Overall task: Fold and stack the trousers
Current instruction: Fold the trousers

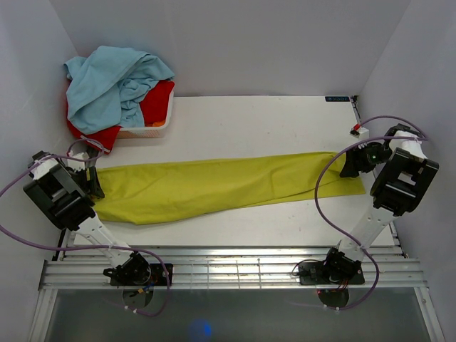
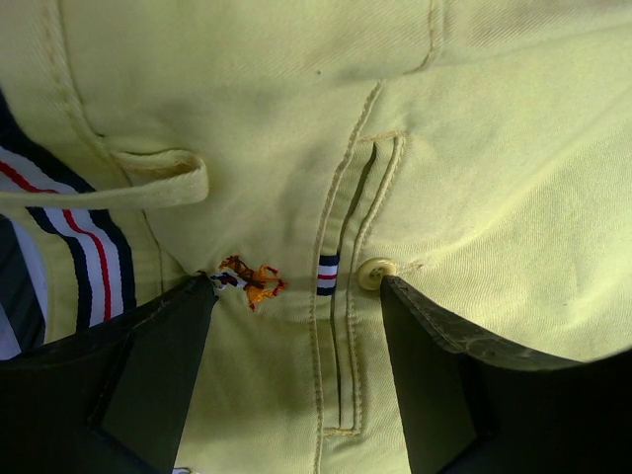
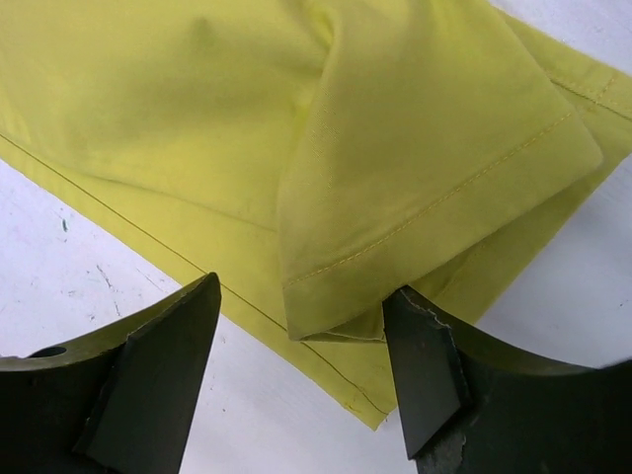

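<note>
The trousers [image 1: 214,187] are lying stretched along the worktop [image 1: 249,121], waist end [image 2: 296,148] between the spread left jaws, hem [image 3: 434,227] between the spread right jaws. Folding seems to be starting; next, both are needing firm pinches.

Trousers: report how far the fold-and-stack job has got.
Done: the trousers lie stretched across the table, legs laid together. In hand: left gripper open over the waist, right gripper open over the hems. To do: crosswise folds, stacking.
</note>
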`<state>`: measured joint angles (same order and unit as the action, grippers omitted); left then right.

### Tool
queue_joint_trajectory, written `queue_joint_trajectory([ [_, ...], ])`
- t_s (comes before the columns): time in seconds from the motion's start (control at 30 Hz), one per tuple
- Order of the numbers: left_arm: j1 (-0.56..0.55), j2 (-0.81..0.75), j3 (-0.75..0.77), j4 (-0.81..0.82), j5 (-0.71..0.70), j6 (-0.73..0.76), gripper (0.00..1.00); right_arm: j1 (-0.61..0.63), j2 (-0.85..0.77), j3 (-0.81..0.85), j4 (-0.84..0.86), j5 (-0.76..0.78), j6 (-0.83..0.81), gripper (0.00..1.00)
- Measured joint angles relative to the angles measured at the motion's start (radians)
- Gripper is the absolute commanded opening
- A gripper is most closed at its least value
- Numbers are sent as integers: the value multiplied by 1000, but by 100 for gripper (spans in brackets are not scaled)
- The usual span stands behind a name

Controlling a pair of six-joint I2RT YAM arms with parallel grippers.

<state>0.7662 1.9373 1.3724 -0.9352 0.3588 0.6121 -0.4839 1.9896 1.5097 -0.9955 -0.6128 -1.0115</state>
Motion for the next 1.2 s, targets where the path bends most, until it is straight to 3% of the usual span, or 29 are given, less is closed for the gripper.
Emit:
queue_joint_trajectory([
  [0.17,-4,0,1,-1,-7,-3,80,0,3,-1,10,28,-34,63],
  [0.37,-8,2,5,-3,-11,-8,80,0,3,-7,58,80,-55,68],
  [0.43,-10,3,7,-4,-12,-8,80,0,3,-20,72,94,-74,66],
  [0.53,-11,4,9,-4,-12,-10,80,0,3,-55,91,113,-97,50],
  [0.57,-11,4,9,-4,-12,-10,80,0,3,-64,92,118,-103,34],
  [0.63,-11,5,10,-4,-11,-10,80,2,3,-69,87,124,-118,13],
  [0.67,-11,5,10,-4,-11,-10,80,2,3,-69,87,124,-117,8],
  [0.8,-11,5,10,-4,-11,-10,80,2,2,-37,38,121,-114,8],
  [1.03,-11,6,12,-4,-12,-10,79,-31,39,257,-187,57,-85,8],
  [1.2,-14,16,24,-10,-12,-7,79,-74,57,293,-266,65,-42,8],
])
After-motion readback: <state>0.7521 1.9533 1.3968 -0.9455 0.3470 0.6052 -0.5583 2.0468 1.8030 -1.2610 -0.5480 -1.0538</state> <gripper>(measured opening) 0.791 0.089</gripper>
